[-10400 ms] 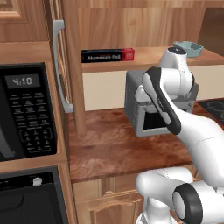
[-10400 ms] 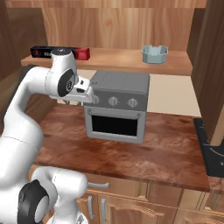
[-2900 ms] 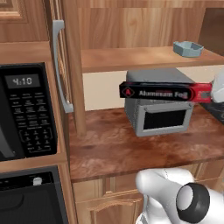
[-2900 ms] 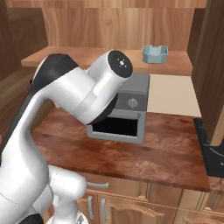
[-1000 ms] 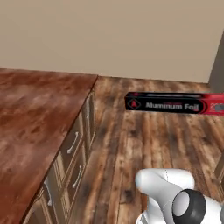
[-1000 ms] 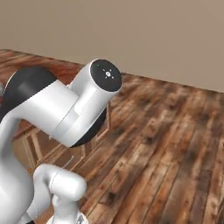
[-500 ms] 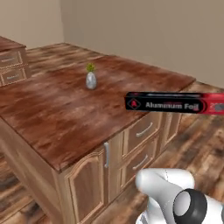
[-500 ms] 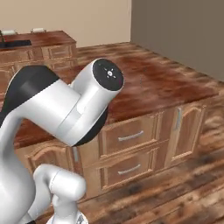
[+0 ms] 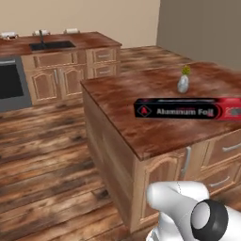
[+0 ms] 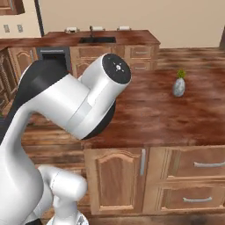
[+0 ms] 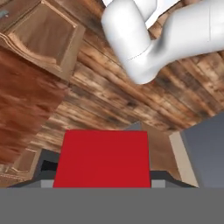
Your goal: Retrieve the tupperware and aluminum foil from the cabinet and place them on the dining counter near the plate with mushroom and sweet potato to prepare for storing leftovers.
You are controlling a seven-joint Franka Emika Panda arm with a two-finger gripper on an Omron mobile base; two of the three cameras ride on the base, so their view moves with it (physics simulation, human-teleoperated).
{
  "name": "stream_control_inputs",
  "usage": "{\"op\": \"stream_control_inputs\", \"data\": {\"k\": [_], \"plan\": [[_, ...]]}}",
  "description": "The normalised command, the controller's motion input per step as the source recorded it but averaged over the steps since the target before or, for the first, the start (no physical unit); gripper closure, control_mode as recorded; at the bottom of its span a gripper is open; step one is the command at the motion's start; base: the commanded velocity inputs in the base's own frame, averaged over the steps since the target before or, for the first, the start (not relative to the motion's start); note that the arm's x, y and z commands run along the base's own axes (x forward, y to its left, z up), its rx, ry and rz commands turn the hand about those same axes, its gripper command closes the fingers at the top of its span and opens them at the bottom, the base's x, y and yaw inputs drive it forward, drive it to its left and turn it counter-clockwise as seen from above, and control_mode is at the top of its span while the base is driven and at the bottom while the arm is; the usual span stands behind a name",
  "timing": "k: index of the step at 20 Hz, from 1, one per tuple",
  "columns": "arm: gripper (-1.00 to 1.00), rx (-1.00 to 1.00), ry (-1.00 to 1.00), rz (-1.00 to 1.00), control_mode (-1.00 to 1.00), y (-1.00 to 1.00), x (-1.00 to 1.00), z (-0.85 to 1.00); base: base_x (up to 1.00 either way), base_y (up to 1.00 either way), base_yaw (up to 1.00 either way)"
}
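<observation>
Aluminum foil (image 9: 187, 108): the long black carton with its red end rides level in the air, over the floor, short of an island worktop (image 9: 141, 113); its lettering faces the left base camera. In the hand view its red end (image 11: 103, 158) sits between the two finger tips.
Hand (image 11: 103, 177): part-open jaws closed on the carton's red end, so the box sticks out sideways as a long lever.
Tupperware: not among the things here.
Risk, swing: as I judge it, a grip at one end leaves the far end free to pivot or sag; a sharp turn of the base could twist it loose.
Risk, collision: the small grey vase (image 9: 183, 84) with a green sprig stands near the worktop's middle, well beyond the carton; a low sweep could topple it.
Risk, placement: no plate shows, so setting down here would likely be the wrong spot.
Surface: dark reddish wood grain, bare apart from the vase.
Room: plank floor (image 9: 42, 160); second counter with black sink (image 9: 52, 45) along the far wall.
</observation>
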Motion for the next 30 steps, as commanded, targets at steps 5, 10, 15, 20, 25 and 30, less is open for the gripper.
{"op": "stream_control_inputs", "data": {"k": [5, 10, 15, 20, 25, 30], "plan": [[1.00, 0.00, 0.00, 0.00, 1.00, 0.00, 0.00, 0.00, 0.00, 1.00, 0.25], [1.00, 0.00, 0.00, 0.00, 1.00, 0.00, 0.00, 0.00, 0.31, 1.00, 0.12], [1.00, 0.00, 0.00, 0.00, 1.00, 0.00, 0.00, 0.00, 1.00, 1.00, 0.00], [1.00, 0.00, 0.00, 0.00, 1.00, 0.00, 0.00, 0.00, 1.00, 1.00, -0.04], [1.00, 0.00, 0.00, 0.00, 1.00, 0.00, 0.00, 0.00, 1.00, 0.83, -0.08], [1.00, 0.00, 0.00, 0.00, 1.00, 0.00, 0.00, 0.00, 1.00, 0.52, -0.09]]}}
